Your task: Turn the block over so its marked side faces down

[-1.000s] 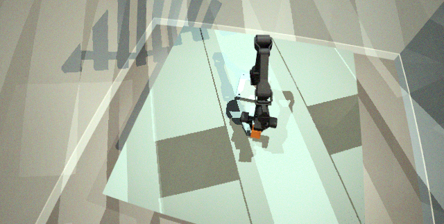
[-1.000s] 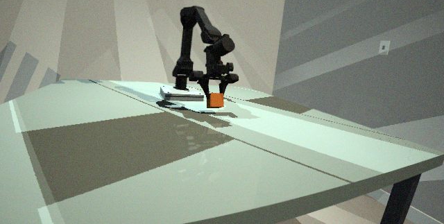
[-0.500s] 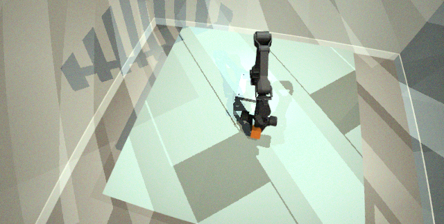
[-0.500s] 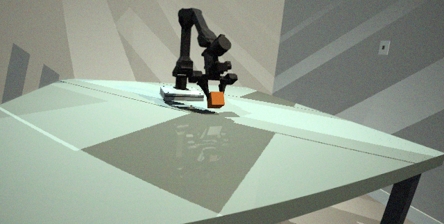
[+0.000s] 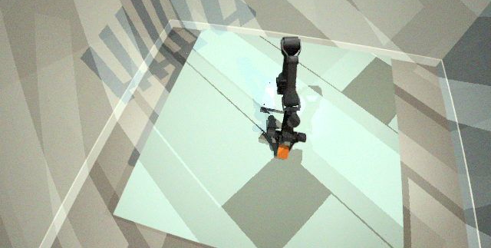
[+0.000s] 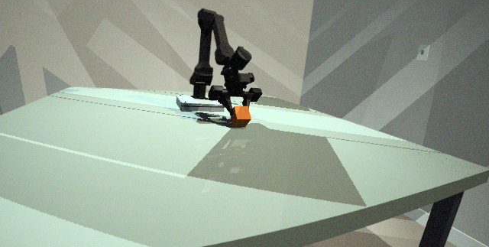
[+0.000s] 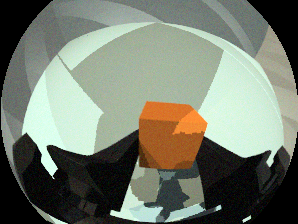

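Observation:
An orange block (image 5: 282, 152) (image 6: 241, 117) (image 7: 167, 142) is held between the fingers of my gripper (image 5: 283, 149) (image 6: 240, 110) (image 7: 168, 135), which is shut on it. In the exterior view the block is slightly tilted and very low over the table (image 5: 192, 125) (image 6: 114, 155) (image 7: 50, 115), with a dark shadow close under it. I cannot tell whether its lower edge touches the table. The wrist view shows one finger at each side of the block. No mark can be made out on the faces that show; the underside is hidden.
The arm's pale base plate (image 5: 268, 95) (image 6: 200, 106) lies on the table behind the gripper. The table's near edge (image 6: 344, 216) runs across the front right in the exterior view. Broad shadows and light bands cross the tabletop.

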Robot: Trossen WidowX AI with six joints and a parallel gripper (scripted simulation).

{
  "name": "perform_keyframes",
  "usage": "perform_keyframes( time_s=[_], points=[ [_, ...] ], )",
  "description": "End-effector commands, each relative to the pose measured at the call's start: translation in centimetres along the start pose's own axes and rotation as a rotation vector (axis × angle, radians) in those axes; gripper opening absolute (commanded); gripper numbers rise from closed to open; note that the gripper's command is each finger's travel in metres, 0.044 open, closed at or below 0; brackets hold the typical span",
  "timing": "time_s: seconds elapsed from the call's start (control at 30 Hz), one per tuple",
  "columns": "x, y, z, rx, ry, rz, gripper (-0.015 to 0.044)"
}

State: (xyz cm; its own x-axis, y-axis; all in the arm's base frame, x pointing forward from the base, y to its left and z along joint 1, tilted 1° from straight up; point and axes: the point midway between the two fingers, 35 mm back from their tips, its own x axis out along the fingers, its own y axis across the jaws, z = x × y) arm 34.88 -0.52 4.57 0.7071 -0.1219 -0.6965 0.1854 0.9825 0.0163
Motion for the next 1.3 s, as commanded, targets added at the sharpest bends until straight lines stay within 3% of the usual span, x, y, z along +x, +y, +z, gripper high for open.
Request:
perform_keyframes(
  time_s=[0.0,0.5,1.17,1.27],
  points=[
    [0.4,-0.1,-0.8,-0.006,-0.055,-0.006,0.0000],
    [-0.5,-0.4,-1.9,0.004,-0.278,-0.007,0.0000],
    [-0.9,-0.5,-1.8,0.005,-0.319,-0.007,0.0000],
    [-0.9,-0.5,-1.8,0.005,-0.319,-0.007,0.0079]
  ],
)
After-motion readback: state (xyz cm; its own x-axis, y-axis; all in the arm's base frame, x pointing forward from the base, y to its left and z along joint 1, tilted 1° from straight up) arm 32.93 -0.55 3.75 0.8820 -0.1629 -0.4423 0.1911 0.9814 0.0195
